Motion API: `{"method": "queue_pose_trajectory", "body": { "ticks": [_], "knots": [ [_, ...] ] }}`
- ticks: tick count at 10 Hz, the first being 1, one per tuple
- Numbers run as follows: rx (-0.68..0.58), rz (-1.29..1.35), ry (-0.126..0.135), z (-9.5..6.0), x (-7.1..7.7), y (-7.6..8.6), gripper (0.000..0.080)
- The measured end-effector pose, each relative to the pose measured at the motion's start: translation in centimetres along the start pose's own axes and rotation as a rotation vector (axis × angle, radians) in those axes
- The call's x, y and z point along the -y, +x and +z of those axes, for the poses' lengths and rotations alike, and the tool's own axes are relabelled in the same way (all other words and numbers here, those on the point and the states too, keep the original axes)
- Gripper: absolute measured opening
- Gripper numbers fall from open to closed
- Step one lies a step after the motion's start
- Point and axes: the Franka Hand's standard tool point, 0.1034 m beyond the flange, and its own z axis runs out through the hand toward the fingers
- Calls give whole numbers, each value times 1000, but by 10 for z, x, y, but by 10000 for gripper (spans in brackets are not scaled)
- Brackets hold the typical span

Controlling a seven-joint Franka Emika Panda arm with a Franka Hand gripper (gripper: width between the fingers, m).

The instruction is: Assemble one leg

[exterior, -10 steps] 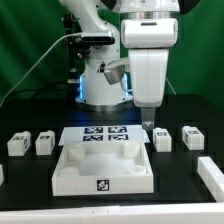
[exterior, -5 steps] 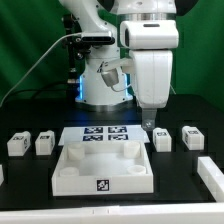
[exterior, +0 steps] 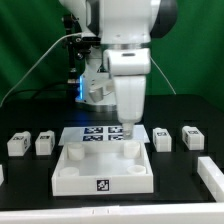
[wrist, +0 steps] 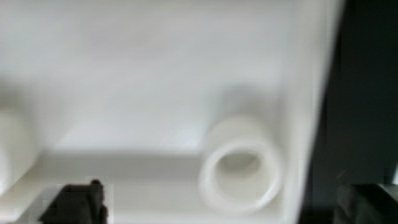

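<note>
Four small white cuboid plastic legs (exterior: 44,143) flank the large white square plastic tray (exterior: 75,180); the gripper (exterior: 127,128) hovers over its round corner socket (wrist: 240,172), fingers (wrist: 75,202) spread wide, released.

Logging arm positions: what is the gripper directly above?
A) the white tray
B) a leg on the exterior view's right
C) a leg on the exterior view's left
A: the wrist view shows the white tray and its round corner socket below the gripper, and the exterior view puts it over the tray's far edge.
</note>
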Motion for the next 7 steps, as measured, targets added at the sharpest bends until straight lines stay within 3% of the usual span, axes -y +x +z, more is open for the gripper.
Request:
{"method": "queue_pose_trajectory", "body": {
  "ticks": [1, 2, 6, 7],
  "knots": [
    [-2, -19, 12, 8, 10, -17, 650],
    [2, -3, 43, 9, 9, -31, 650],
    [1, 14, 40, 9, 7, -33, 650],
    [-7, 16, 30, 18, 11, -31, 650]
  ]
}}
